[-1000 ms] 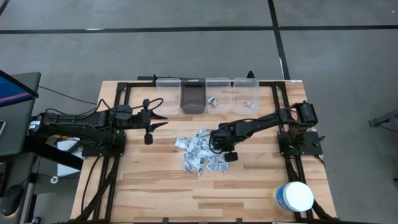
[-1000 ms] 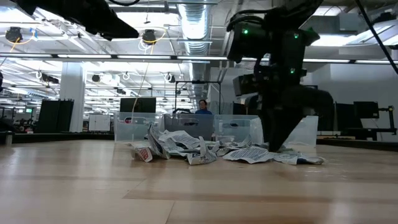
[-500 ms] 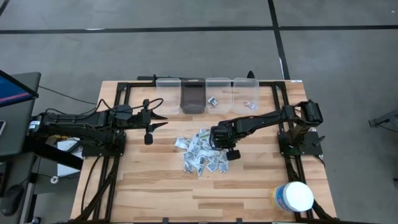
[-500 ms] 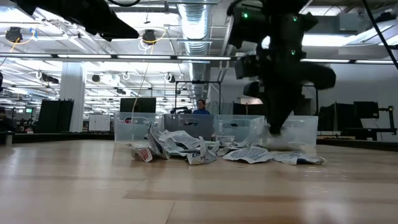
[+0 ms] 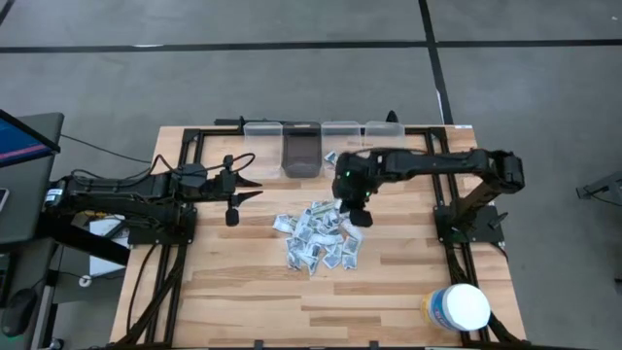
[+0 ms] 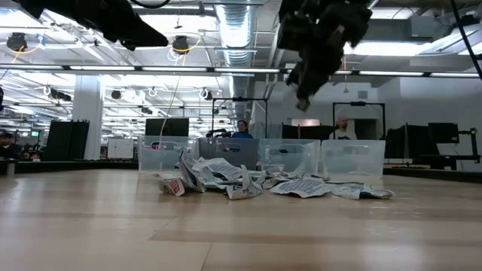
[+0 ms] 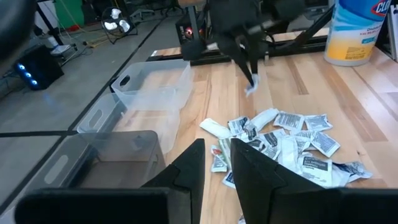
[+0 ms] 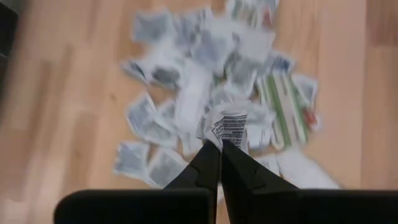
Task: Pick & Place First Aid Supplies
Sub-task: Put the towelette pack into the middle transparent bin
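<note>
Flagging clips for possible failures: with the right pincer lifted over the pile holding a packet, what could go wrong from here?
1. The right pincer pinches the packet only by an edge, so it may slip free before reaching a bin.
2. The clear bins stand close together; a release slightly off could land the packet in the wrong one or on a rim.
3. The packet hangs loosely over the pile; if dropped, it would be lost among the others.

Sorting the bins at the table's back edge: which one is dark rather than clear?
The dark bin, second from the left in the row; the clear bins beside it are see-through.
</note>
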